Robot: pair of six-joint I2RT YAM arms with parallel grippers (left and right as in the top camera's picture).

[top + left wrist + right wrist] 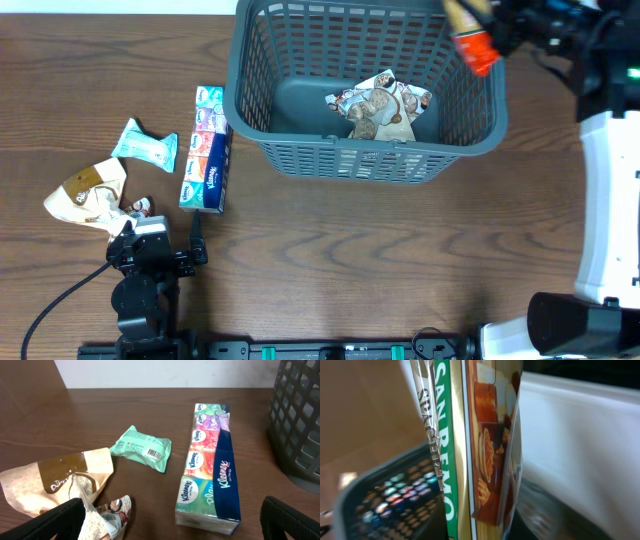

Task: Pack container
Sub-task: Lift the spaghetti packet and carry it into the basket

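Gripping a long clear plastic spaghetti packet [470, 450], green and red print, in right hand [505, 22], closed tight on it. Hovering over far-right rim of large dark grey lattice plastic basket [350, 160], just under the hand. Tilt flat, lower toward middle, beside crumpled printed foil pouch [380, 105] below-left of hand. Mind rim and tall walls - plenty of floor free. Left hand [158, 236] wide open, holding nothing, low over brown wooden surface [400, 260].

Dark wooden table [400, 250] (grain visible), white backdrop [165, 372] beyond
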